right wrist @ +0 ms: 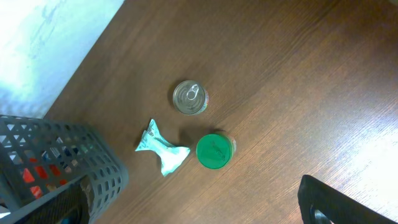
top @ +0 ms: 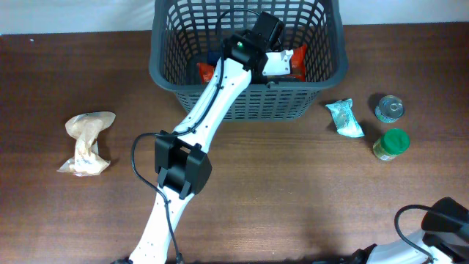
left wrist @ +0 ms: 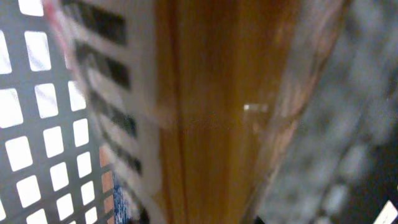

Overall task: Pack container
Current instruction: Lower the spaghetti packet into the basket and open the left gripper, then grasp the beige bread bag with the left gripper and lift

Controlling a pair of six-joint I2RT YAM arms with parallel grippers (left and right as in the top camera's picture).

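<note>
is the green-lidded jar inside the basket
No, the green-lidded jar stands on the table outside the basket, next to the tin can.

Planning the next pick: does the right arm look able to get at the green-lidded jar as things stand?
Probably yes. The green-lidded jar stands on bare table on the right arm's side, clear of the basket; the tin can and packet sit beside it, not between arm and jar.

The container [top: 293, 103] stands at the far edge of the table [top: 293, 191], the left arm [top: 212, 103] reaching into it over what seem to be packets [top: 207, 71] inside — a bag [top: 88, 143] lies well to its left, and a small packet [top: 344, 119], a can [top: 389, 108] and, nearer than the can, a jar [top: 391, 144] lie to its right.
</note>
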